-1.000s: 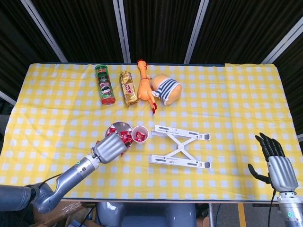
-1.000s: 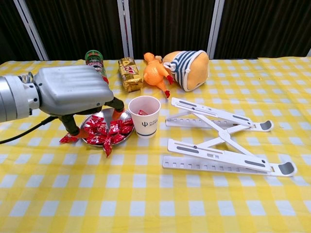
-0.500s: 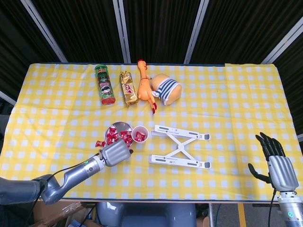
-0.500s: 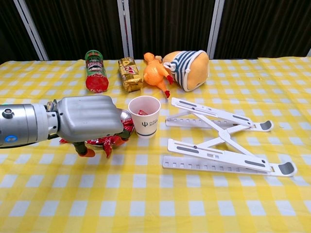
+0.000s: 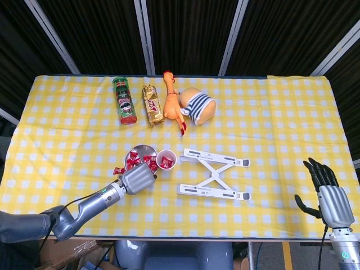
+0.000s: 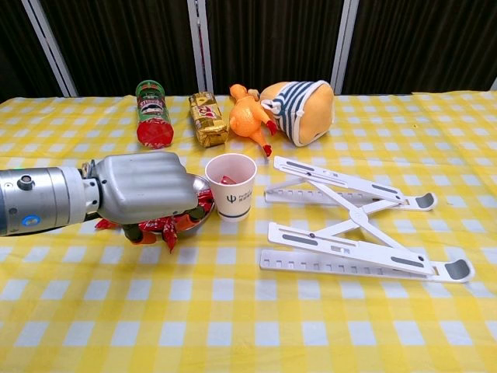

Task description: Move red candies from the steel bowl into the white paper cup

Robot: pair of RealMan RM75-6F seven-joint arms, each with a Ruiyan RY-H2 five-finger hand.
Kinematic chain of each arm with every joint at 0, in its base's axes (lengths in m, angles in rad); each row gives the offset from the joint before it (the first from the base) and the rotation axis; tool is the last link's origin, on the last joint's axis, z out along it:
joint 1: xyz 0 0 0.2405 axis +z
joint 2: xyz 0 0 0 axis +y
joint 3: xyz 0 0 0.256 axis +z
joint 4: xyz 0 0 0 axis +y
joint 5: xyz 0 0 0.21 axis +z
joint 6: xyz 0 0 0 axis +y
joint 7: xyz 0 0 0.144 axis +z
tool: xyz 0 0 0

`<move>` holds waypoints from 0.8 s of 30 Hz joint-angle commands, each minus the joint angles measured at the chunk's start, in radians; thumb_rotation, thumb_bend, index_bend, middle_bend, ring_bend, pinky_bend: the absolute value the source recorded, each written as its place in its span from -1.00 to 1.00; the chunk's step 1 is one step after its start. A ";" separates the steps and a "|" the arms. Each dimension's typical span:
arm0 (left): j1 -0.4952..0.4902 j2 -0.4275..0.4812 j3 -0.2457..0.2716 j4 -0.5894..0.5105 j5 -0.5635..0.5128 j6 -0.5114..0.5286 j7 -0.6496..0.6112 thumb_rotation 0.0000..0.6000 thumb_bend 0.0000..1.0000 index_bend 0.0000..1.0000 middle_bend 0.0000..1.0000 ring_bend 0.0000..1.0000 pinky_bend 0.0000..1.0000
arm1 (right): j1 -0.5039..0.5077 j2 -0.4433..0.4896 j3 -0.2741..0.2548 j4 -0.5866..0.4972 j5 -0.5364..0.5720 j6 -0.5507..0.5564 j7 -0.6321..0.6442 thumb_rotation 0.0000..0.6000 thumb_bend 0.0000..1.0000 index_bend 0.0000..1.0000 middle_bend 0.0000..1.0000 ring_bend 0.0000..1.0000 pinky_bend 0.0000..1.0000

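While the right hand (image 5: 329, 194) is kept idle at the near right edge of the table, palm empty and fingers spread, the work is being done on the near left. The left hand (image 6: 147, 194) is held low, knuckles up, over the near rim of the steel bowl (image 5: 143, 151), and most of the bowl is hidden by it in the chest view. Its fingers are curled downward among the red candies (image 5: 134, 161), but whether a candy is actually pinched cannot be told, since the fingertips are masked by the back of the hand in the head view and no clear grip is seen in the chest view.

A picking step is judged to be in hand: a candy is being gathered from the bowl. One stray candy (image 5: 118, 170) is seen on the cloth just left of the bowl. The white paper cup (image 6: 231, 186) stands upright, touching or just beside the bowl's right rim, and red is already visible inside it.

If a candy is secured, a short lift and a small carry to the right would be called for, with release over the cup's mouth and care that the light cup is not knocked.

Farther right a white folding stand (image 6: 353, 225) is laid flat; at the far edge a chip can (image 5: 124, 100), a gold packet (image 5: 152, 104), a rubber chicken (image 5: 172, 101) and a striped plush toy (image 5: 197, 105) are lined up.
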 commanded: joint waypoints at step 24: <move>0.044 0.125 -0.124 -0.191 0.037 0.125 -0.082 1.00 -0.25 0.22 0.84 0.88 0.92 | 0.001 0.000 -0.001 -0.001 -0.003 -0.001 -0.002 1.00 -0.18 -1.00 -1.00 -1.00 -1.00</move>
